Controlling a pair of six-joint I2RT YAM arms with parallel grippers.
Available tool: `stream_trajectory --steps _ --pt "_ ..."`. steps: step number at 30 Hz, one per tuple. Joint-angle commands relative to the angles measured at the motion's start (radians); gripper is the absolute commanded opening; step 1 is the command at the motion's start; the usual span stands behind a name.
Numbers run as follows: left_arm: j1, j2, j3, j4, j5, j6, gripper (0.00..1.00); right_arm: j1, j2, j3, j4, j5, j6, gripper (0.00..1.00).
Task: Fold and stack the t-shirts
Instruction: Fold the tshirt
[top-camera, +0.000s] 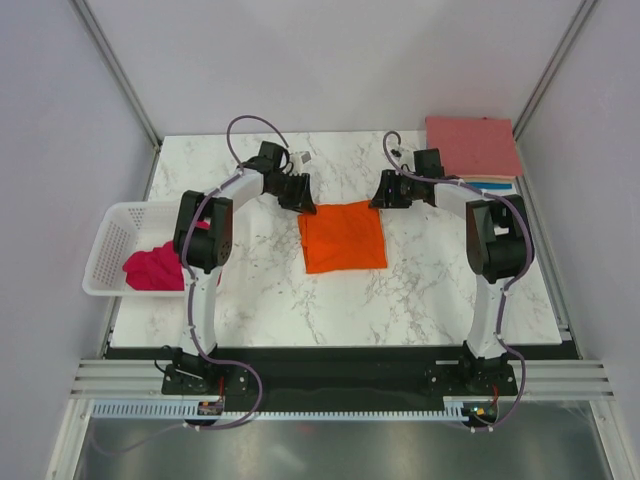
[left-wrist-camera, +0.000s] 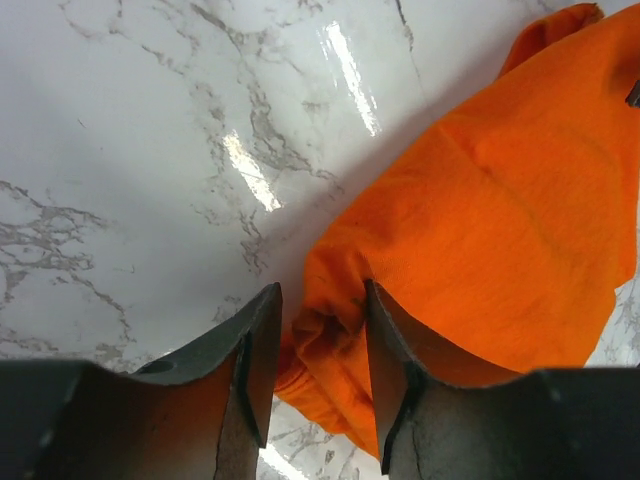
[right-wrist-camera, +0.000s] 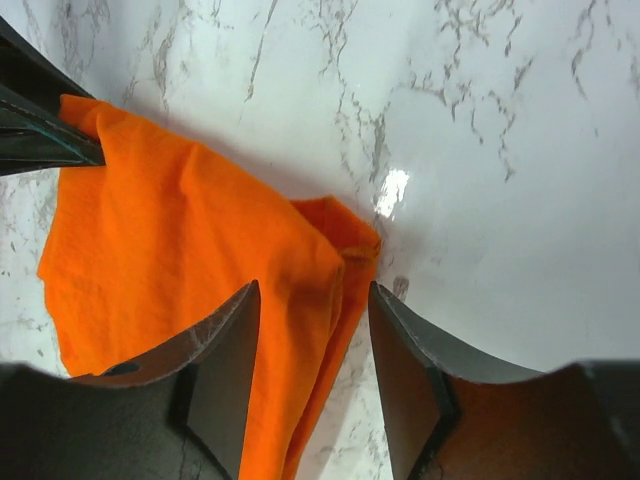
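The bright orange t-shirt (top-camera: 343, 237) lies folded into a rough square in the middle of the marble table. My left gripper (top-camera: 305, 205) is at its far left corner. In the left wrist view the gripper (left-wrist-camera: 322, 300) is open, and the shirt's (left-wrist-camera: 500, 230) bunched corner lies loose between the jaws. My right gripper (top-camera: 378, 197) is at the far right corner. It (right-wrist-camera: 312, 300) is also open, straddling the shirt's (right-wrist-camera: 170, 240) layered edge. A crumpled magenta t-shirt (top-camera: 152, 268) sits in the basket. Folded t-shirts (top-camera: 470, 145) are stacked at the back right, salmon-pink on top.
A white slotted basket (top-camera: 110, 215) hangs off the table's left edge. The left gripper's dark fingers (right-wrist-camera: 30, 130) show at the top left of the right wrist view. Grey walls close in the table on three sides.
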Motion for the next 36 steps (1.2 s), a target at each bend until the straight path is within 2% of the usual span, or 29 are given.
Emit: stream_trajectory --steps 1,2,5,6,8,9,10,12,18,27,32,36 --pt "0.0 0.032 0.061 -0.012 0.003 0.066 0.42 -0.009 0.06 0.094 -0.021 -0.062 -0.081 0.54" --pt "0.0 0.035 0.065 -0.012 0.003 0.066 0.4 -0.012 0.072 0.12 -0.024 -0.065 -0.085 0.53" --pt "0.001 0.046 0.099 -0.013 0.012 0.066 0.22 -0.01 0.105 0.156 -0.026 -0.079 -0.09 0.51" --pt "0.0 0.046 0.107 -0.013 0.017 0.066 0.12 -0.01 0.115 0.162 -0.018 -0.085 -0.092 0.5" --pt "0.0 0.044 0.127 -0.018 0.027 0.054 0.02 -0.012 0.12 0.167 0.008 -0.105 -0.081 0.35" --pt "0.0 0.043 0.133 -0.021 0.044 0.046 0.02 -0.01 0.112 0.164 0.014 -0.103 -0.078 0.28" --pt "0.0 0.037 0.139 -0.02 0.056 0.039 0.02 -0.01 0.106 0.148 0.022 -0.102 -0.076 0.14" --pt "-0.002 0.012 0.139 -0.023 0.064 0.01 0.02 -0.012 0.07 0.125 0.043 -0.1 -0.073 0.01" --pt "-0.002 -0.083 0.081 -0.027 0.002 -0.087 0.02 -0.012 -0.065 -0.011 0.126 -0.096 -0.027 0.0" --pt "-0.008 -0.229 -0.034 -0.026 -0.048 -0.222 0.02 -0.009 -0.155 -0.074 0.224 -0.148 0.077 0.0" --pt "0.0 -0.273 -0.083 -0.004 -0.196 -0.279 0.02 -0.007 -0.12 -0.071 0.319 -0.175 0.149 0.0" --pt "0.021 -0.197 -0.062 0.01 -0.195 -0.303 0.02 -0.006 -0.023 -0.037 0.423 -0.198 0.229 0.0"
